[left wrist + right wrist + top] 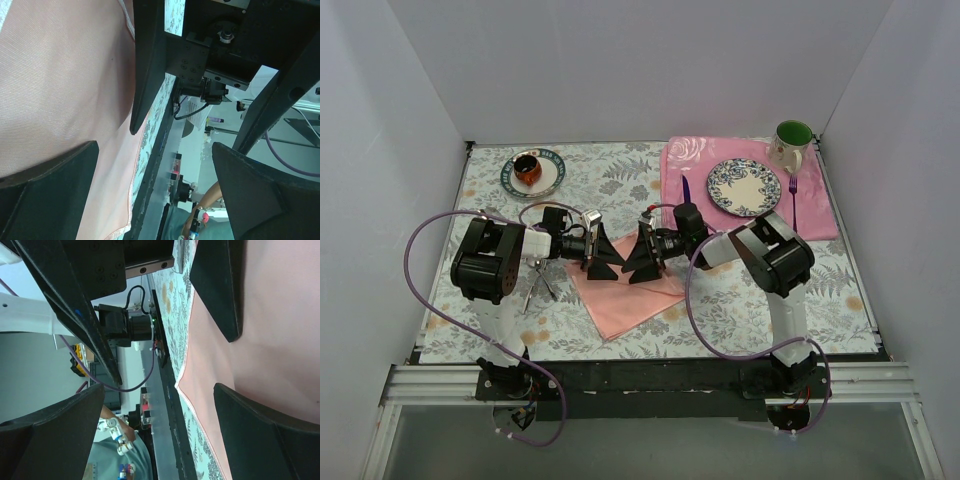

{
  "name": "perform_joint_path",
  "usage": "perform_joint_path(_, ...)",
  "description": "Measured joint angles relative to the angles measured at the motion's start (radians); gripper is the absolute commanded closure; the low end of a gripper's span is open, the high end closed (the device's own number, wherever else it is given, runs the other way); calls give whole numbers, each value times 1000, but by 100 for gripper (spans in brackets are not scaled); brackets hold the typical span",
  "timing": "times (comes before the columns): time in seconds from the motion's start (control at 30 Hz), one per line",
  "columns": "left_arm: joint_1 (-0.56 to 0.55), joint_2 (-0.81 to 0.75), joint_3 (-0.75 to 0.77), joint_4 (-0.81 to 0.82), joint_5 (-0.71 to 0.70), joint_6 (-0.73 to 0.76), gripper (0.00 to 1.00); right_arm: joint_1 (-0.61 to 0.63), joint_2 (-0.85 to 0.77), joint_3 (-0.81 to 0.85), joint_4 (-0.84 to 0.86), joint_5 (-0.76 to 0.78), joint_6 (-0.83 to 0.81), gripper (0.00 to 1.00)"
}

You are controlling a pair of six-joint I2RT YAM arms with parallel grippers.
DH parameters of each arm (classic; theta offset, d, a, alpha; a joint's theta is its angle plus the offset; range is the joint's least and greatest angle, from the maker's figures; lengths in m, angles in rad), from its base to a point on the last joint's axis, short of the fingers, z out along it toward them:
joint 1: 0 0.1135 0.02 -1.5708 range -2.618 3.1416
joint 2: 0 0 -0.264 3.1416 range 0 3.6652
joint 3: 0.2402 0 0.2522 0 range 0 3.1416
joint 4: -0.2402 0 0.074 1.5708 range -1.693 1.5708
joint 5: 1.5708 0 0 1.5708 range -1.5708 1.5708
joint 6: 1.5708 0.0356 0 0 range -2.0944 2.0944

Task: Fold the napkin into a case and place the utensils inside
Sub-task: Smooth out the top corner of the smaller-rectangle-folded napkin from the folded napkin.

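We're looking at the left pincer (605,258) and right pincer (640,260) facing each other, both gaping wide and gripping nothing. The salmon napkin (625,300) is lying directly beneath them, and the silver utensils (542,285) are sitting back behind the left one.

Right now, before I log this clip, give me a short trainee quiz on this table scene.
1. True or false: the plain salmon-pink cloth napkin is already folded into a narrow case.
2. The left tool and the right tool are: A open, B shut on the napkin, C out of view?
3. On which arm's side of the napkin do the shiny silver metal utensils lie?
Key: 1 false, it lies spread broad; 2 A; 3 the left arm's.
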Motion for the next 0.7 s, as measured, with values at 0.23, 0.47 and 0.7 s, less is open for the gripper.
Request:
perform_joint_path(0.23,0,0,-1,2,0,0,2,18,54,-13,201,10,146,1)
perform_joint_path(0.47,0,0,-1,3,0,0,2,28,77,-21,208,24,146,1)
perform_joint_path(0.7,6,0,-1,0,-2,3,2,26,34,-22,61,45,5,1)
